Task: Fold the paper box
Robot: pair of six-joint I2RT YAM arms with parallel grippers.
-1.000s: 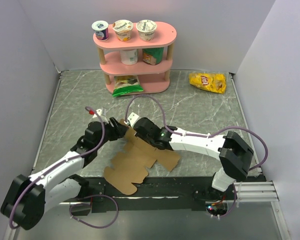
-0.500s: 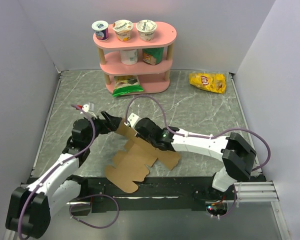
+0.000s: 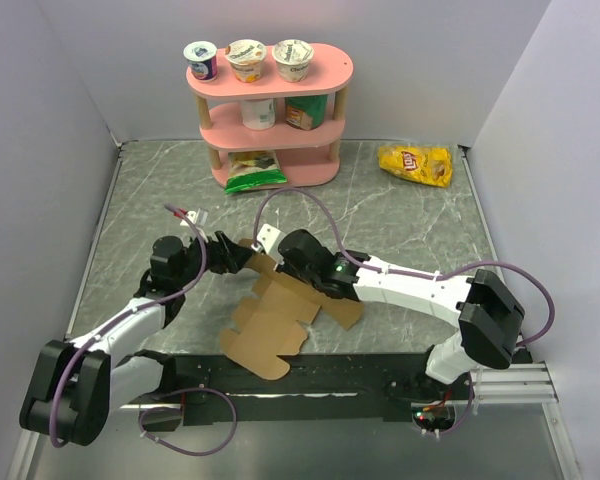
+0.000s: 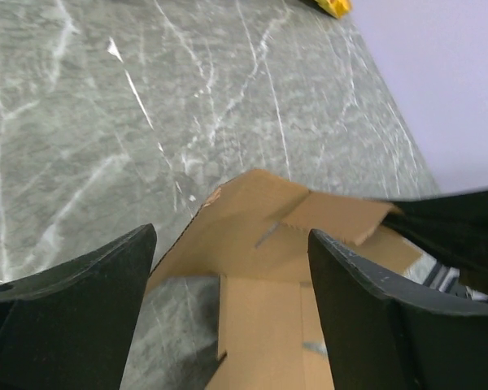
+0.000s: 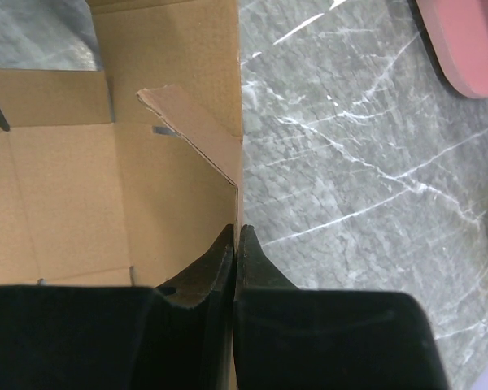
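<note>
**Barely Begun: Sheet Mostly Flat, One Flap Lifted**

Judged early in the fold. Finds the paper box (image 3: 278, 322) as an open die-cut sheet of brown cardboard held up off the grey marbled counter (image 3: 400, 215), between the two arms and toward the near edge, with most panels still flat and the creases plain to see.

Has the right hand (image 3: 268, 258) closed tight, apparently pinching the sheet's edge, with one flap tilted up beside it in the wrist view. Has the left hand (image 3: 236, 255) spread wide, fingers (image 4: 89, 284) either side of the sheet's far corner, gripping nothing; cannot tell whether touching the cardboard.

Counts as done, at most: one flap partly raised along its crease. Left to do, by the look of it: standing up the remaining walls, tucking the flaps, closing everything into a square box.

Well apart from the work: a yellow chip bag (image 3: 415, 164) at the far right, and a pink shelf (image 3: 272, 128) at the back.
</note>
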